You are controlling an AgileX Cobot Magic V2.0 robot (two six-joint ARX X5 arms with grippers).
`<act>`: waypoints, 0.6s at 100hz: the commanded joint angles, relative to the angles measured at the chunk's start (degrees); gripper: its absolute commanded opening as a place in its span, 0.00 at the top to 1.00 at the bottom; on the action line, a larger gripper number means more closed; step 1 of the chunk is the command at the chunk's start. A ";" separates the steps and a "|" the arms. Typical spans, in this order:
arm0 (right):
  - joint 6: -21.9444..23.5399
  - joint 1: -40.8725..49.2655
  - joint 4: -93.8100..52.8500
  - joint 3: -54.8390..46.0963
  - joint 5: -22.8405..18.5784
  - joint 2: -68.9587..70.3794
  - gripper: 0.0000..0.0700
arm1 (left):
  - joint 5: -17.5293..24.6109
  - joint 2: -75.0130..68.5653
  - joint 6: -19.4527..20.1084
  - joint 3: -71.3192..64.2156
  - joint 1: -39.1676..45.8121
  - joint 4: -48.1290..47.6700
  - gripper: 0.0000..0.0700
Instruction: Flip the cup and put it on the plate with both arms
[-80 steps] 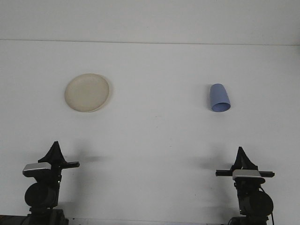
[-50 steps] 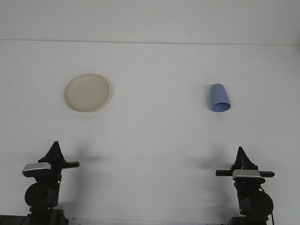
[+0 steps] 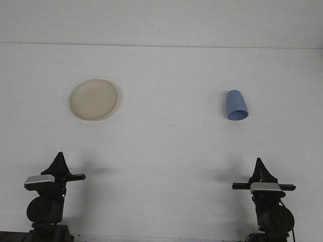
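Observation:
A cream round plate [image 3: 94,99] lies flat on the white table, far left of centre. A blue cup [image 3: 236,105] rests on the table at the far right, narrow end away from me and wide end toward me; I cannot tell whether it lies on its side or stands mouth down. My left gripper [image 3: 59,155] sits low at the near left edge, fingers together in a point, holding nothing, well short of the plate. My right gripper [image 3: 259,161] sits at the near right edge, also shut and empty, well in front of the cup.
The white table [image 3: 166,146] runs back to a white wall, with a seam line across the top. Nothing stands between the plate and the cup or between the grippers and them.

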 commanded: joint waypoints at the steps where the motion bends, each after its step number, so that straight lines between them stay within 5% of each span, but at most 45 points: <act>1: 0.79 0.00 0.66 -0.13 0.07 -0.02 1.00 | -0.28 -0.11 -0.11 -1.07 0.07 0.63 0.98; 39: 2.93 0.02 5.44 -0.13 -0.02 -0.02 1.00 | -0.28 -0.11 -0.11 -1.07 0.07 0.63 0.98; 60: 16.17 0.04 5.40 -0.13 0.07 -0.02 1.00 | -0.26 -0.11 -0.11 -1.07 0.07 0.63 0.98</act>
